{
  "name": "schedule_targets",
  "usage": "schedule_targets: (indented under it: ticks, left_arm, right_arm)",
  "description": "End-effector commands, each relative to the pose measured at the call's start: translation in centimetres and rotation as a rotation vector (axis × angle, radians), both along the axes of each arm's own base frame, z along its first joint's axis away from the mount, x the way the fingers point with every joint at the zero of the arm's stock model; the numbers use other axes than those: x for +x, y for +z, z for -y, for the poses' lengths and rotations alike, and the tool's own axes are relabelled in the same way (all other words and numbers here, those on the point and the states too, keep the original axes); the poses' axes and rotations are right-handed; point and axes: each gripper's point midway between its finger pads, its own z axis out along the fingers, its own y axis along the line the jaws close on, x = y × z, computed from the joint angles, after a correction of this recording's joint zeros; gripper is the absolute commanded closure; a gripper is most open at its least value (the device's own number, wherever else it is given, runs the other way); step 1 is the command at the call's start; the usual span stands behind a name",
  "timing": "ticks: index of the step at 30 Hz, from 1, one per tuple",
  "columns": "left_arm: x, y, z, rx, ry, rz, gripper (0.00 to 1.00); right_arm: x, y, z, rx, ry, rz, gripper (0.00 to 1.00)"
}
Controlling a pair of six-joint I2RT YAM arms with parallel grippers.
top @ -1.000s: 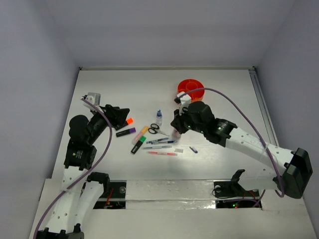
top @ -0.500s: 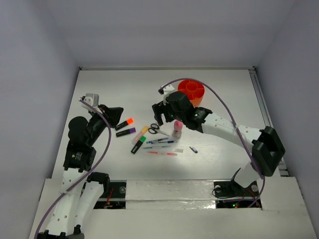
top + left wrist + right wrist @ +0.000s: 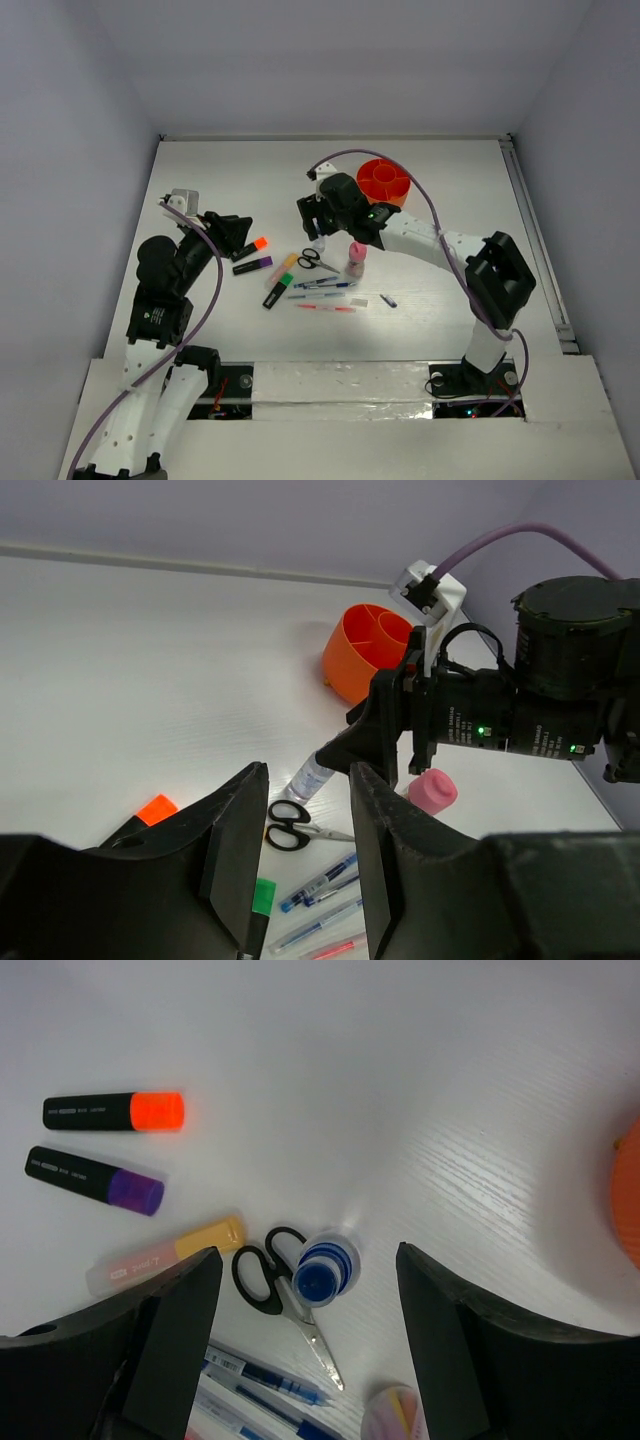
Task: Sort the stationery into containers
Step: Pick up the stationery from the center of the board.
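1. Surface point(image 3: 450, 200): white, walled at the back and sides. It carries every item I list below.
2. Right arm: reaches across from the right to the middle of the surface. Its gripper point(image 3: 308, 1258) stands wide open and holds nothing. It hangs right over the bottle; I cannot tell whether it touches it.
3. Left arm: folded at the left side. Its gripper point(image 3: 307, 780) has the jaws apart with nothing between them, just left of the orange highlighter.
4. Orange tub point(image 3: 384, 181): round, with inner dividers, at the far middle, just behind the right arm.
5. Blue pens point(image 3: 325, 284): thin, side by side, below the scissors. A red pen point(image 3: 325, 308) lies just below them.
6. Scissors point(image 3: 275, 1280): black-handled, flat, touching or just beside the bottle.
7. Highlighters, all lying flat left of the scissors: orange highlighter point(image 3: 112, 1111), purple highlighter point(image 3: 95, 1180), yellow highlighter point(image 3: 165, 1253), green highlighter point(image 3: 278, 290).
8. Pink tube point(image 3: 355, 256): upright, right of the scissors.
9. Bottle point(image 3: 322, 1268): small, blue-capped, between the scissors and the tub.
10. Small dark piece point(image 3: 388, 300): right of the pens, too small for me to identify.
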Motion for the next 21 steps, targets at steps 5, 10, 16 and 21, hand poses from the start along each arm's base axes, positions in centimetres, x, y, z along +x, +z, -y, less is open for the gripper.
schedule_targets:
  ticks: [5,10,16,21]
  left_arm:
    - [-0.3,1.8,0.0,0.002,-0.004,0.063,0.65]
    - [-0.3,1.8,0.3,0.005,-0.015,0.063,0.65]
    - [-0.5,1.9,0.2,0.003,-0.013,0.067,0.65]
    - [-0.5,1.9,0.3,0.002,-0.015,0.065,0.65]
  right_arm:
    - [1.2,0.5,-1.0,0.021,-0.011,0.001,0.27]
    - [1.3,0.0,-0.6,0.007,-0.026,-0.001,0.32]
    - [0.9,-0.9,-0.3,0.001,-0.032,-0.019,0.37]
    - [0.9,-1.0,-0.3,0.001,-0.035,-0.025,0.46]
